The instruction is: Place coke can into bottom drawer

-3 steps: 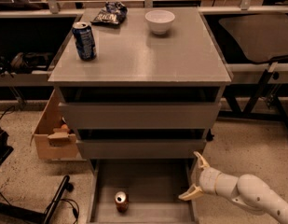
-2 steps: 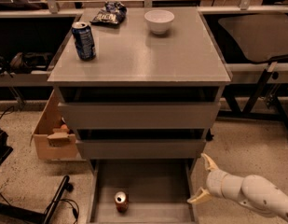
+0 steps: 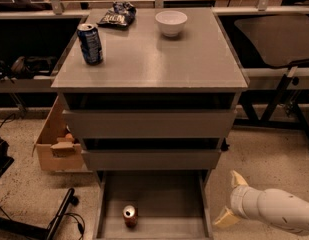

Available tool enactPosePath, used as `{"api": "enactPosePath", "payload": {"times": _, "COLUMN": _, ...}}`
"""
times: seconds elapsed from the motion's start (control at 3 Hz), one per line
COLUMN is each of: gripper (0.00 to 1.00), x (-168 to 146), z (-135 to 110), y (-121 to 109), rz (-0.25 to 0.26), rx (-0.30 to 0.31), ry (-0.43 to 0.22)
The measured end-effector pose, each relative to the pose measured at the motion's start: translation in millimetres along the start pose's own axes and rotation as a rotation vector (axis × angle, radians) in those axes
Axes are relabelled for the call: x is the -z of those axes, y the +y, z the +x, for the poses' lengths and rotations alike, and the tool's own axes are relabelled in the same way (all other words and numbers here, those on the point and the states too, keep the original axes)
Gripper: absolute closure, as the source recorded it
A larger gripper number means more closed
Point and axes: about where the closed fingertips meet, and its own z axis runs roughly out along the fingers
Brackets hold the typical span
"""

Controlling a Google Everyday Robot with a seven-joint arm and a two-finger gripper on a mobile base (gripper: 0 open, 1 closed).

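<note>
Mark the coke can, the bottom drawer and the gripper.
coke can [image 3: 130, 217], camera view: middle of its side, standing on the drawer floor.
bottom drawer [image 3: 161, 196], camera view: bare floor.
gripper [image 3: 230, 198], camera view: midway between its open fingers, outside the drawer, to its right in the picture.

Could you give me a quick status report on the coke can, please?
Gripper open, empty, right of the bottom drawer. Coke can upright on drawer floor, front left. Nothing in the way.

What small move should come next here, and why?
Probably draw the arm back and finish: the coke can stands upright in the bottom drawer, while the gripper hangs open and empty outside the drawer's right wall.
</note>
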Motion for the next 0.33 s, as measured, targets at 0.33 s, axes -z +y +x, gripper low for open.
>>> {"api": "enactPosePath", "payload": {"times": 0.33, "gripper": 0.00, "x": 46.9, "z": 10.1, "y": -16.7, "rz": 0.102, "rx": -0.119, "ry": 0.108}}
